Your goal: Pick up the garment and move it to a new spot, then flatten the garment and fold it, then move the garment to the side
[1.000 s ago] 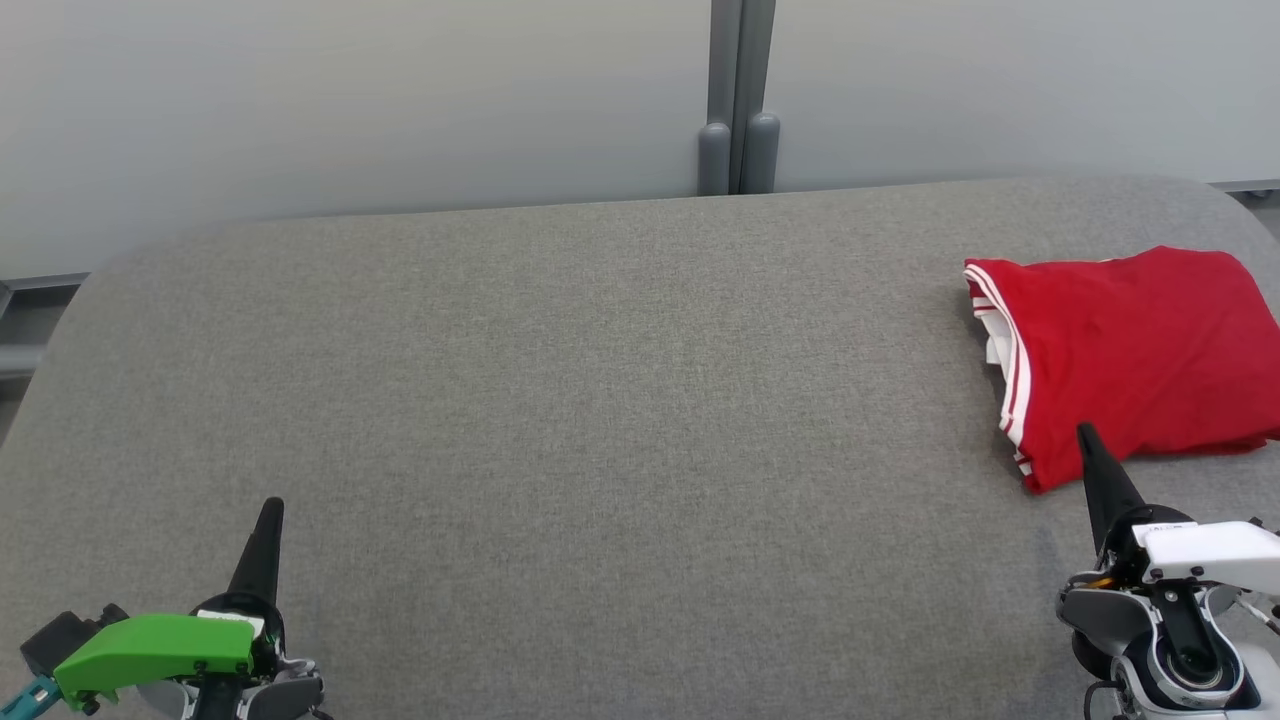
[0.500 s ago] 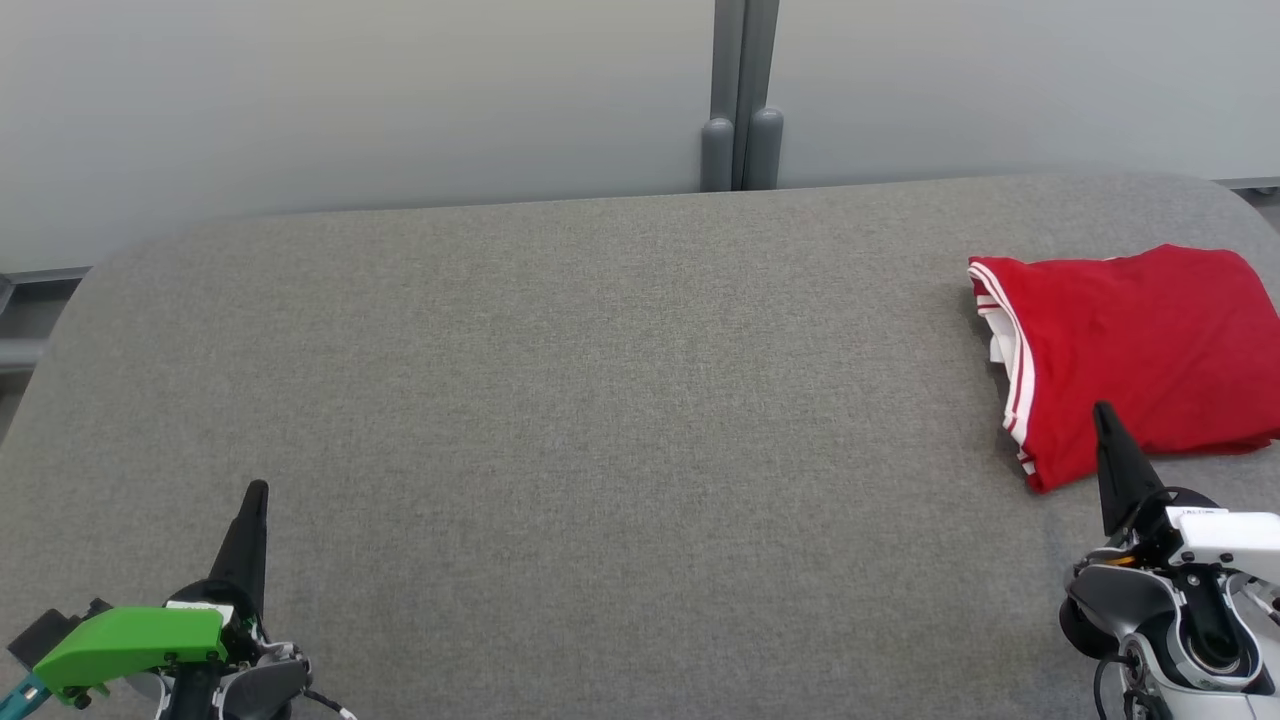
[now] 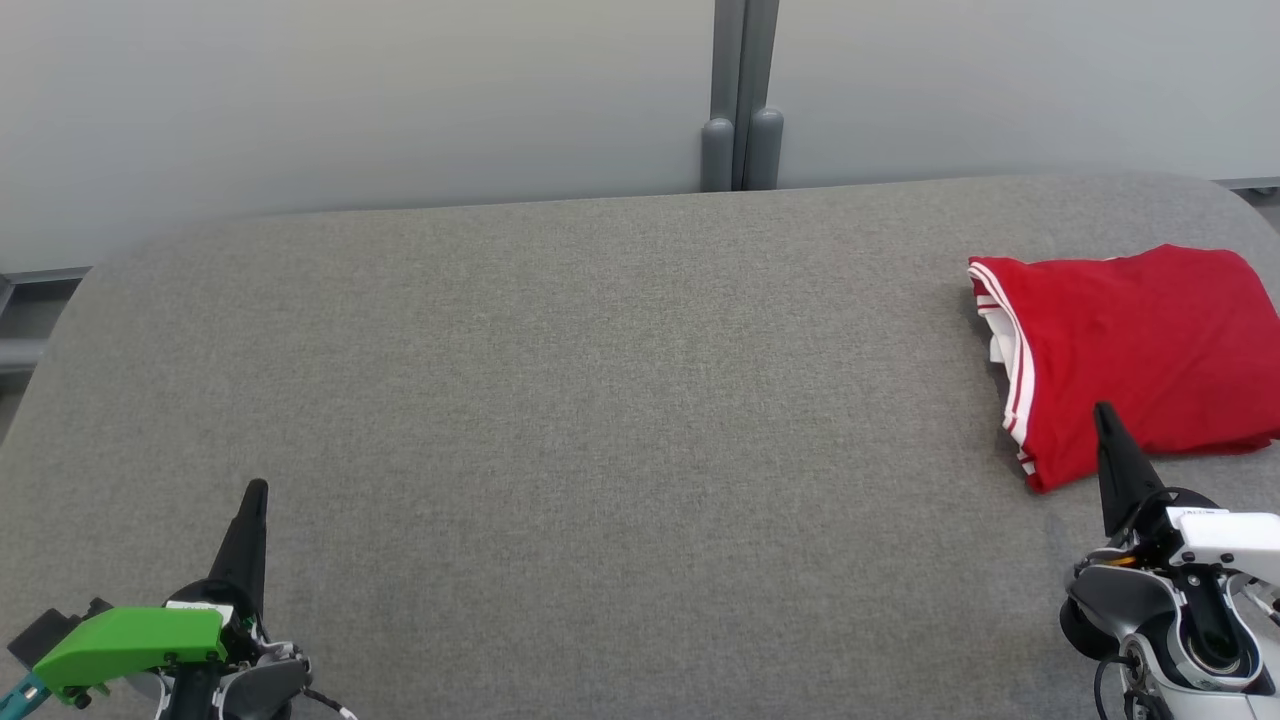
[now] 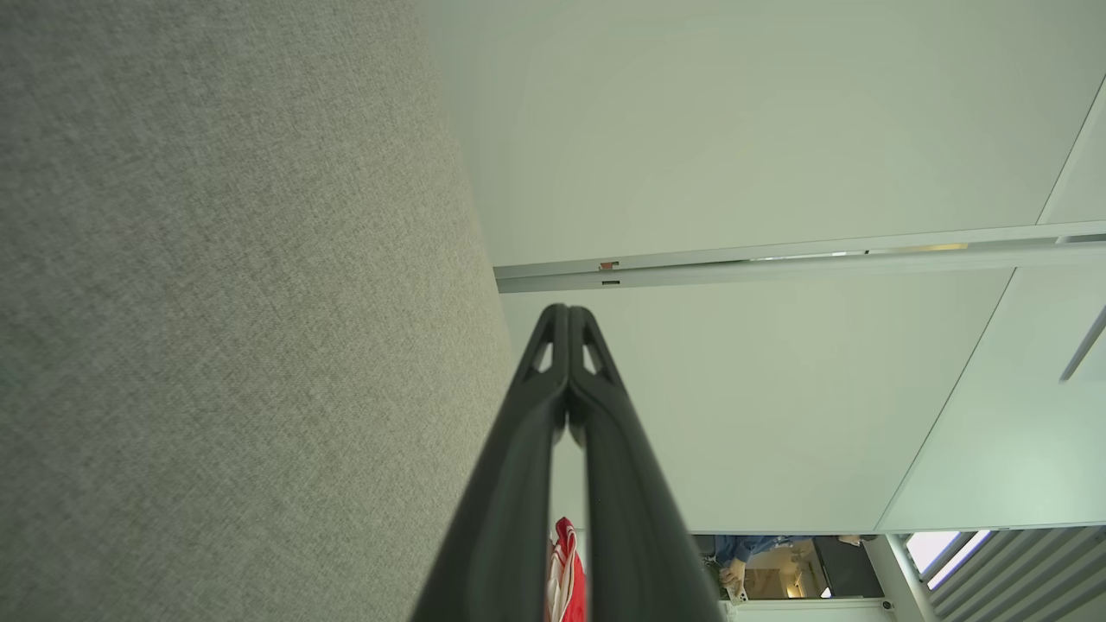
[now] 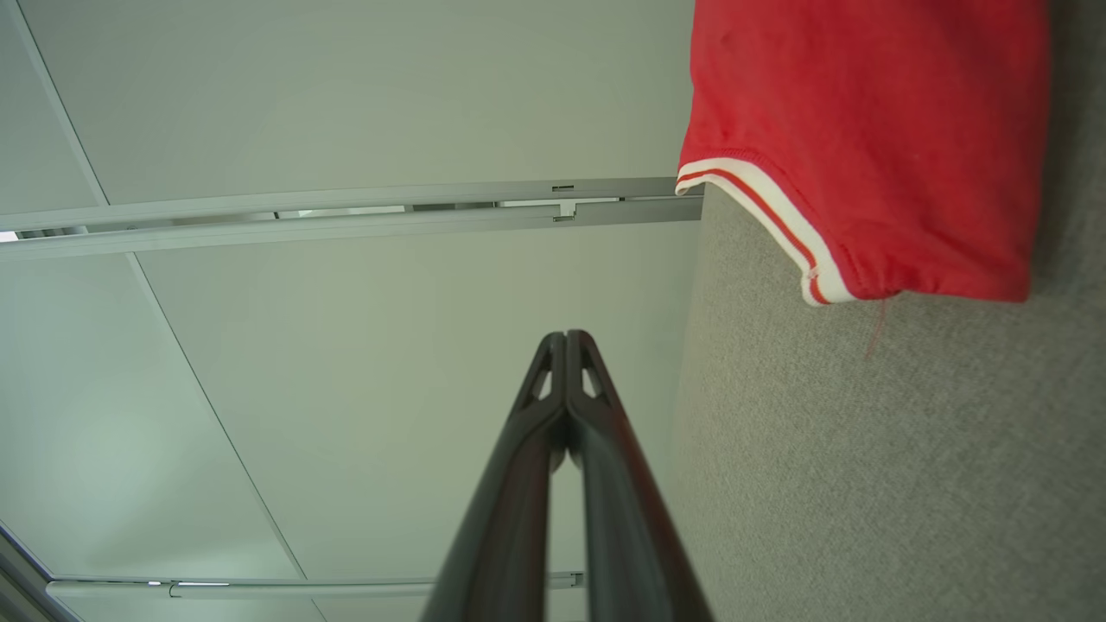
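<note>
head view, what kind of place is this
Likely an indoor lab or office test bay for clothes folding: a grey fabric-covered table, plain pale partition panels behind it, and one folded red garment with white trim at the table's right end.

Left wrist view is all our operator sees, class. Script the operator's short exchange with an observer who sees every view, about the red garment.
Operator: Behind my left pincer I see only a red sliver. How does the garment lie?
Observer: The garment lies folded on the grey table, at its right end.
Operator: Is the right pincer holding it?
Observer: No. The right pincer is shut, empty, clear of the striped hem.
</note>
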Controlling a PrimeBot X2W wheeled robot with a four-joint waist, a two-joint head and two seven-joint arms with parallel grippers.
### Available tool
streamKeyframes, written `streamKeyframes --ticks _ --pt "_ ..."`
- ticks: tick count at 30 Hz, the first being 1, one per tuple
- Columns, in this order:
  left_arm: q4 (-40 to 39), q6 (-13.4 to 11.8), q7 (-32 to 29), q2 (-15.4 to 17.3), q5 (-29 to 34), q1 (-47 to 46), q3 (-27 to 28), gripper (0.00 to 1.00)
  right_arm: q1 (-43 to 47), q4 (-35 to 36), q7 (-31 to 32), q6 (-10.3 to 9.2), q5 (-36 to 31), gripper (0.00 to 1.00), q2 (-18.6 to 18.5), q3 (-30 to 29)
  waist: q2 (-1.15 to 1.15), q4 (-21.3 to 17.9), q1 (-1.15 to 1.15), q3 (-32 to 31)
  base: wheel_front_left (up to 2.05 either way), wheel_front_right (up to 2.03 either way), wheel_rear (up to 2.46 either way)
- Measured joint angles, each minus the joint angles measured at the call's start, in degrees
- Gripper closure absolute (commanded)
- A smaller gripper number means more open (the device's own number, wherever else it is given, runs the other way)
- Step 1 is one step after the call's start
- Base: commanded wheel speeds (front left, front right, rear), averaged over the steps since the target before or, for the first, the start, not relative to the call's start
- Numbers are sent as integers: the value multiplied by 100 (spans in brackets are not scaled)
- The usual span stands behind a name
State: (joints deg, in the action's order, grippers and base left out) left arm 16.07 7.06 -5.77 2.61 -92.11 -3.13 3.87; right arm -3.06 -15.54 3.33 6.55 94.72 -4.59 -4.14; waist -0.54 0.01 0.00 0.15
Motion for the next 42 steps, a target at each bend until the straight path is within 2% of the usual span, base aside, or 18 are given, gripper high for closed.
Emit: streamKeyframes --ticks 42 --pt "5 0 -7 -3 0 -12 5 100 -2 -46 25 9 0 100 11 -24 0 -1 0 -1 0 0 0"
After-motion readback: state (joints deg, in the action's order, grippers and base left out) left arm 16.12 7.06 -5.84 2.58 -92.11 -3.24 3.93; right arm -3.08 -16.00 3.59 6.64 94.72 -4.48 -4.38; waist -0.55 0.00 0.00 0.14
